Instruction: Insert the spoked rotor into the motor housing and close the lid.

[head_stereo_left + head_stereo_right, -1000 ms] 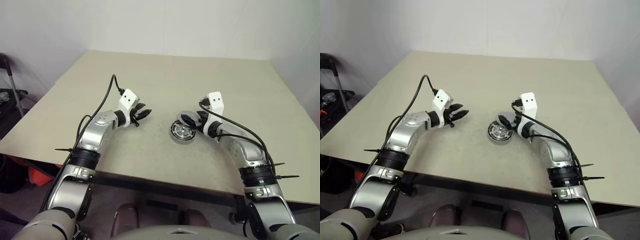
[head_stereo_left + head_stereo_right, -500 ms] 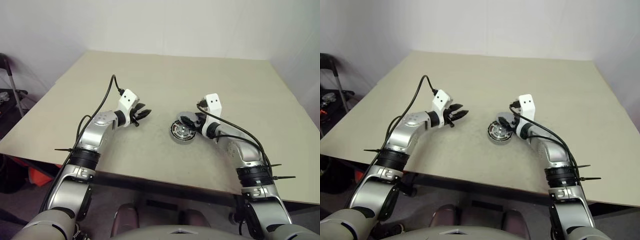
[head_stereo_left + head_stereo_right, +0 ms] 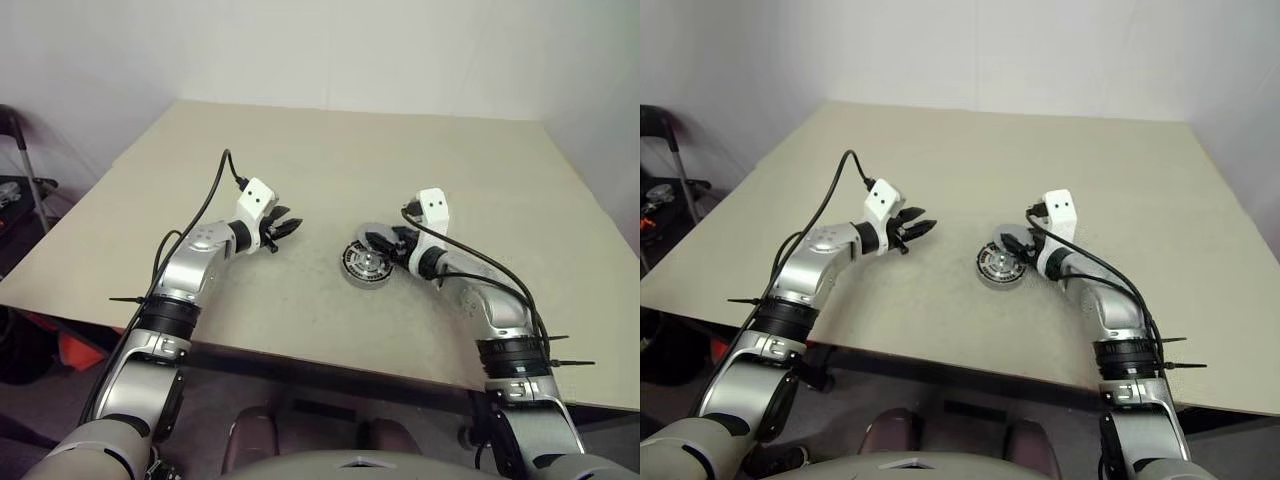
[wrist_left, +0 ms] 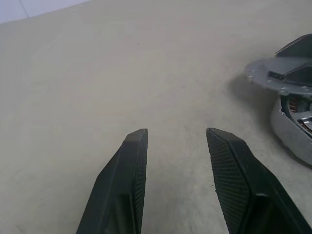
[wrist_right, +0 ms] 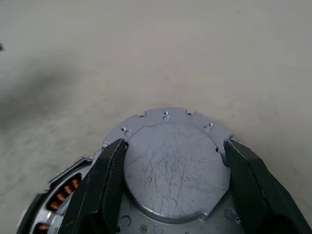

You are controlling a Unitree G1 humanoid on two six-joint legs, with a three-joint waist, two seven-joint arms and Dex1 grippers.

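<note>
The motor housing (image 3: 365,266), a short grey cylinder with copper windings (image 5: 62,195) inside, stands on the table near the middle. Its top shows a dark rim and pale spokes around a silver hub, which looks like the spoked rotor (image 3: 998,264) lying in it. The lid (image 5: 175,170), a grey notched disc, sits at the housing's far right edge, partly over the rim. My right gripper (image 3: 385,238) is shut on the lid, one finger on each side. My left gripper (image 3: 290,228) hovers open and empty to the left of the housing.
The beige table (image 3: 330,160) stretches far and to both sides of the housing. Its near edge (image 3: 300,352) runs below my arms. A dark stand (image 3: 20,170) is off the table's left side.
The right gripper's fingers have drawn in onto the lid's edges. The left arm and the housing have stayed where they were.
</note>
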